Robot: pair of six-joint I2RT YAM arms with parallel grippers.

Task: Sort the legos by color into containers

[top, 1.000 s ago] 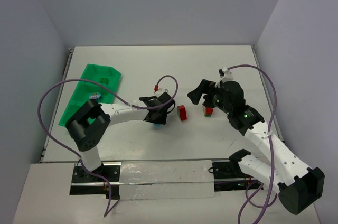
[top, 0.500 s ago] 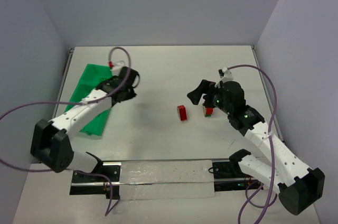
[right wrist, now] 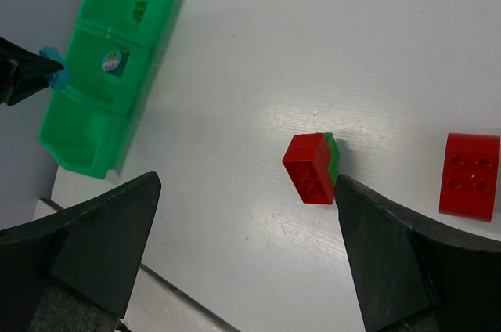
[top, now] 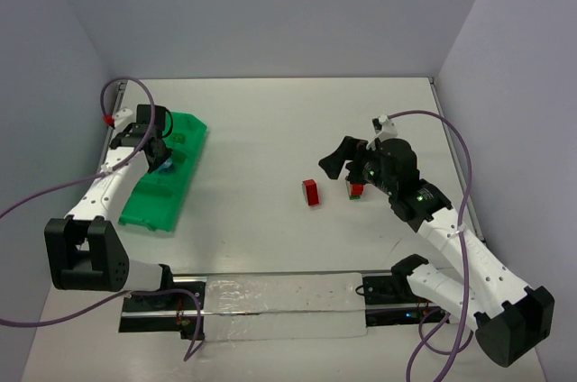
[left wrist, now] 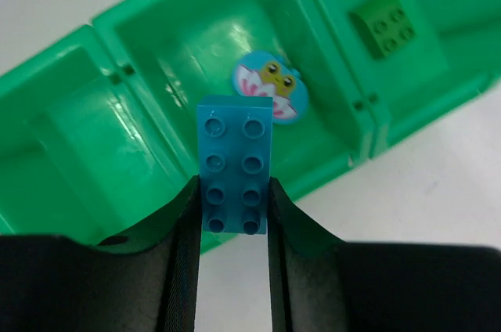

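The left gripper [left wrist: 232, 199] was clamped on the teal brick [left wrist: 233, 164], fingers pinching its long sides, studs facing the wrist camera; a second before, it had been at mid-table closing on that brick beside a red one, and since then the arm had swung across to the green tray [left wrist: 86, 136]; the pick looked finished, so only the release seemed left. The brick hung above the near wall of the middle compartment, the one with a round sticker [left wrist: 268, 85]; a green brick [left wrist: 383, 25] lay in the next compartment, so teal probably belonged elsewhere. The right gripper [right wrist: 244, 185] had not moved, jaws spread wide over the table [top: 270, 130]. The left wrist view showed the grip and compartments; the right wrist view showed a green sliver against the red brick [right wrist: 309, 166], with a second red brick [right wrist: 470, 174] nearby.
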